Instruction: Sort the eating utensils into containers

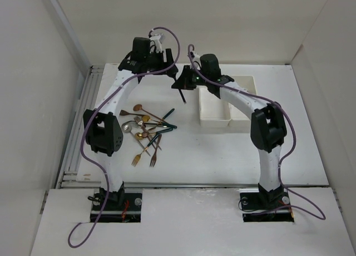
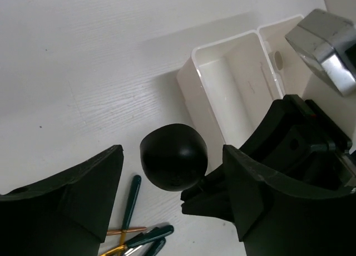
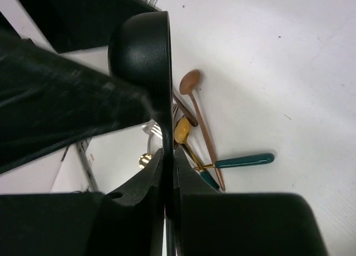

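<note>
Utensil pile (image 1: 147,131) left of the bins (image 1: 216,121), one spoon (image 2: 173,156) aloft between them

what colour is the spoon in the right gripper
The spoon is black all over; it shows best in the right wrist view.

A robotics lab test cell: plain white panel walls (image 1: 194,22) box in a white tabletop (image 1: 222,156); two robot arms (image 1: 105,133) trailing purple cables (image 1: 178,49) are bolted on, beside an aluminium rail (image 1: 77,136).
</note>
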You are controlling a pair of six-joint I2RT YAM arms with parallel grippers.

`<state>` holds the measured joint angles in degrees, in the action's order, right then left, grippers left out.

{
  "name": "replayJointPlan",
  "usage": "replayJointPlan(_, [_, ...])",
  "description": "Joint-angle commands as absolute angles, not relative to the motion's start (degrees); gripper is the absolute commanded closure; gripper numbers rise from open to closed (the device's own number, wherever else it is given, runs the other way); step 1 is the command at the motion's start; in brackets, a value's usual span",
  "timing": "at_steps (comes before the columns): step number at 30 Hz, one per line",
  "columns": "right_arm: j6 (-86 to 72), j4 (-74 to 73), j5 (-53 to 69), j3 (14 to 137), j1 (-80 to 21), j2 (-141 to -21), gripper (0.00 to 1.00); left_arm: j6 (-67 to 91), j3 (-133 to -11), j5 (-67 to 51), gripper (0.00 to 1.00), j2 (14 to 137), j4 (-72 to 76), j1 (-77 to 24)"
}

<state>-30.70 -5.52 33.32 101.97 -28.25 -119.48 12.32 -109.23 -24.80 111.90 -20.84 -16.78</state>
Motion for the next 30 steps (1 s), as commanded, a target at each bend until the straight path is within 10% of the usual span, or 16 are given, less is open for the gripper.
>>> replayJointPlan(1, [-31.1,-1.3,30.0,99.6,-28.0,-114.4,1.00,12.6,-109.0,-24.8,0.29,108.2,-19.5,-16.8])
replayJointPlan(3, [-30.5,-2.0,24.4,97.4,-26.5,-110.3,1.00,11.9,-109.0,-22.3,0.00,108.2,-20.1,-16.3])
replayJointPlan(11, [-13.4,-27.0,-22.0,92.3,-20.8,-99.5,1.00,7.0,-105.0,-0.3,0.00,104.2,-24.4,-12.4])
replayJointPlan(21, [-10.6,-30.8,-27.2,85.3,-13.4,-100.8,1.00,6.5,-83.5,3.5,0.00,93.0,-24.8,-5.6])
replayJointPlan(30, [-11.5,-31.9,-26.5,86.9,-11.6,-104.7,0.55,7.8,-75.0,2.5,0.00,86.7,-26.0,-3.2])
